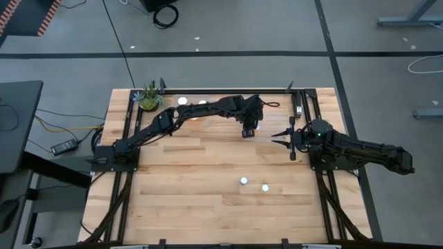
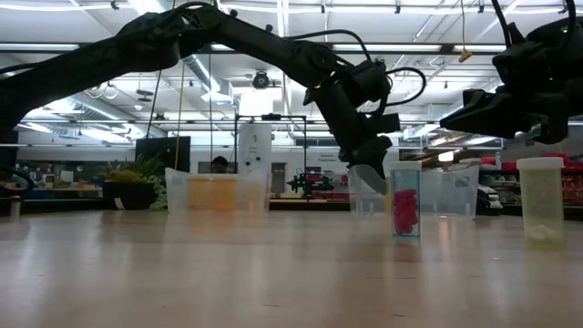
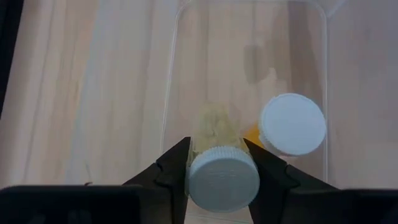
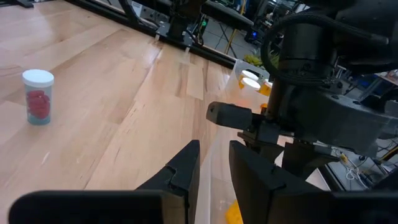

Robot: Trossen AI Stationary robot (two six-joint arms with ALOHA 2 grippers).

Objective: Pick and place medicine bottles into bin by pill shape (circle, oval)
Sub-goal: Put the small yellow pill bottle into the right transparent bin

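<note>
My left gripper (image 3: 216,149) (image 1: 248,131) is shut on a medicine bottle (image 3: 221,177) with a white cap and a clear body of pale pills. It holds the bottle over a clear bin (image 3: 171,74) (image 2: 437,193). Inside that bin lies another bottle (image 3: 292,124) with a white cap and an orange body. Two more bottles stand on the table nearer the front: one with pink pills (image 2: 405,199) (image 1: 243,181) and a pale one (image 2: 540,200) (image 1: 265,187). My right gripper (image 4: 212,165) (image 1: 280,136) waits part open at the right, touching nothing. My left gripper pinches the bottle between its two fingers, on the body just below the cap (image 3: 202,149). The fingers slant down from above and lie across the bottle. The bottle is tilted, cap up toward the wrist, its bottom inside the bin; whether it touches the floor I cannot tell.
A second bin (image 2: 219,193) holding orange bottles with white caps (image 1: 182,101) stands at the far left, beside a small plant (image 1: 149,97). A black frame (image 1: 208,90) runs along the table's far edge. Bare wood lies across the near half.
</note>
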